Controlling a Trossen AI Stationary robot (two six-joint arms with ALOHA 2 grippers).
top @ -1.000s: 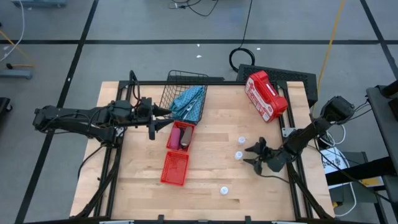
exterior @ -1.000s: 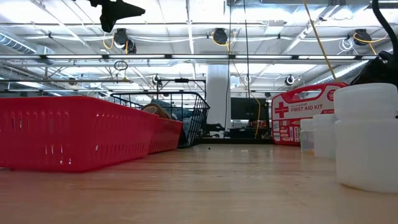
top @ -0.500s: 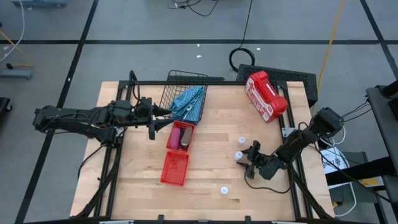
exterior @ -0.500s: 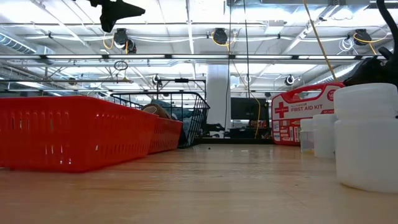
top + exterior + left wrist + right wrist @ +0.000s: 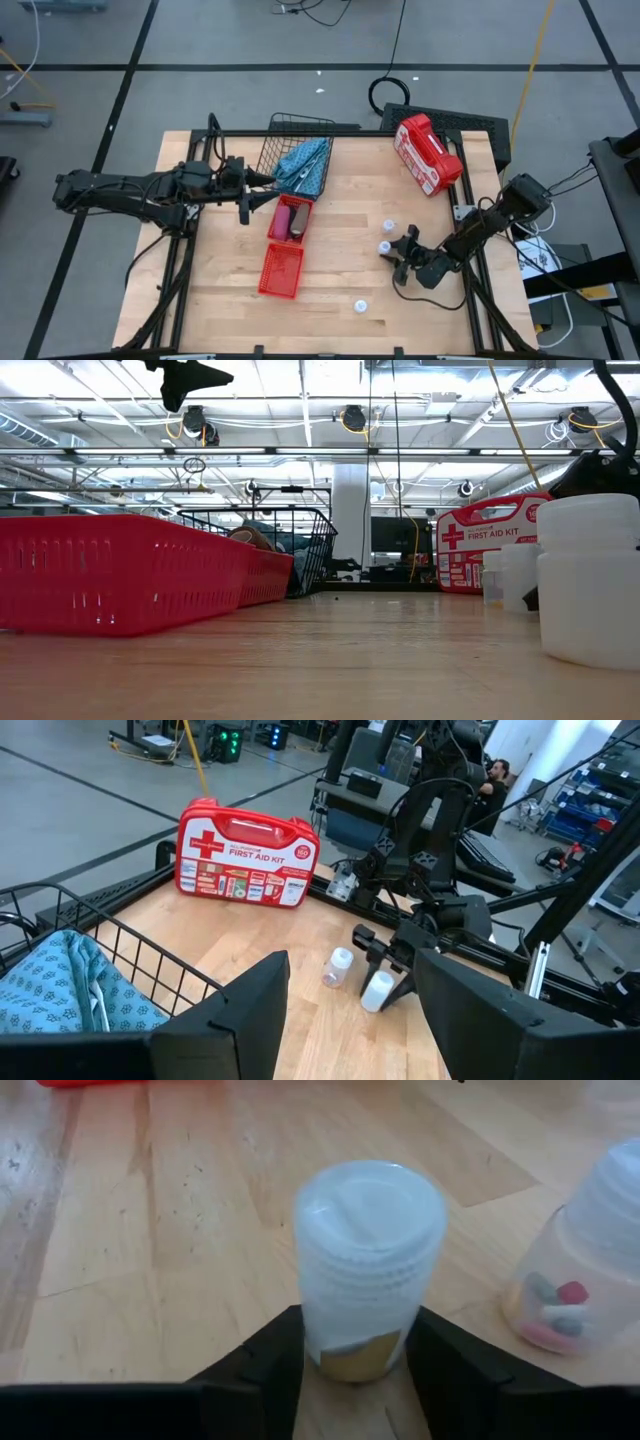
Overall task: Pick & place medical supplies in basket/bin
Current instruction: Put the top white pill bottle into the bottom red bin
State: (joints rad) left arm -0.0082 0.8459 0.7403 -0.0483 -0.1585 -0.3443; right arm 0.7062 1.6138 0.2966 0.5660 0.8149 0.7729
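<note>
**Ana:** Wooden table (image 5: 340,290) on a black frame, grey floor around it, ceiling lights and racks behind. How do the arms stand?

**Ben:** Both reach in nearly level from opposite sides. The left gripper (image 5: 262,190) hovers off the table beside the black wire basket (image 5: 296,128), fingers parted halfway, holding nothing. The right gripper (image 5: 398,256) is down at the table on the far side, its fingers (image 5: 270,1355) closed against both sides of a white vial (image 5: 368,1265).

**Ana:** And the containers?

**Ben:** The basket holds the light-blue pouch (image 5: 303,162). Touching its near end is a red bin (image 5: 291,217) with a pink roll (image 5: 279,218) and a dark roll (image 5: 298,222) side by side. The second red bin (image 5: 282,270) lies just beyond that, tilted; I cannot tell whether anything is inside. The red and white first aid case (image 5: 425,152) stands well apart near the table's corner.

**Ana:** Other vials?

**Ben:** One (image 5: 389,227) just beside the gripped vial, with coloured bits inside in the right wrist view; another (image 5: 360,306) alone near the front edge.

**Ana:** Anything unclear?

**Ben:** In the low view the nearest vial is cut off at the edge.
</note>
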